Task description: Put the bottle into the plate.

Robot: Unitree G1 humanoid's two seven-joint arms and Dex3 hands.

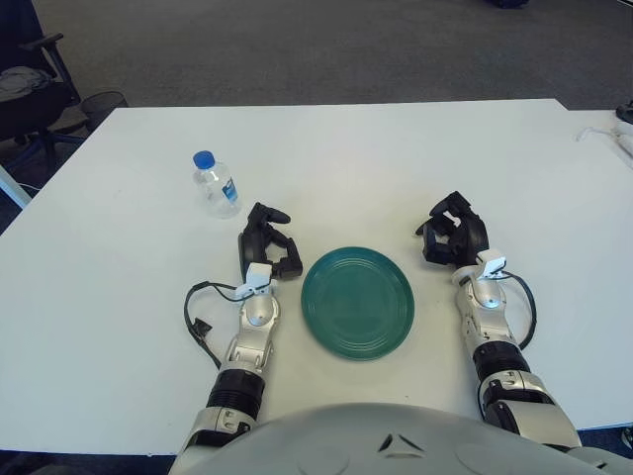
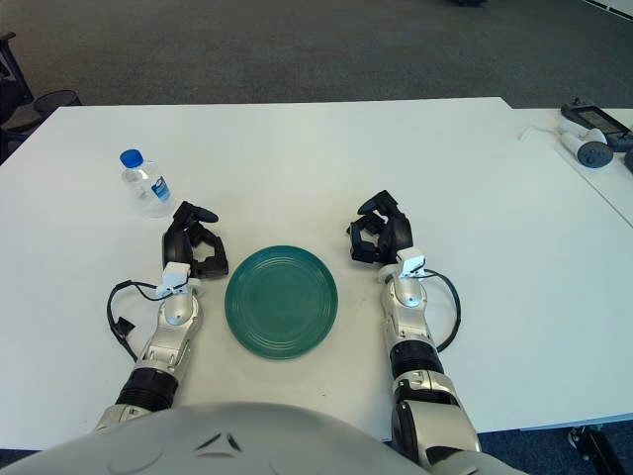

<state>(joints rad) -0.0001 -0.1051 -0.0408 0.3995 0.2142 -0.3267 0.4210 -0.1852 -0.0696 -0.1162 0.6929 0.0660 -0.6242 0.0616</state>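
Observation:
A small clear bottle (image 1: 215,185) with a blue cap stands upright on the white table, left of centre. A dark green plate (image 1: 357,302) lies near the front, between my two hands, with nothing on it. My left hand (image 1: 268,243) sits just left of the plate and a short way in front and to the right of the bottle, its fingers relaxed and holding nothing. Right of the plate is my right hand (image 1: 453,234), loosely curled and holding nothing.
The white table (image 1: 346,158) stretches far back. Controllers and a white cable (image 2: 591,139) lie on a second table at the far right. An office chair (image 1: 30,89) stands beyond the left corner. A black cable (image 1: 198,317) loops beside my left forearm.

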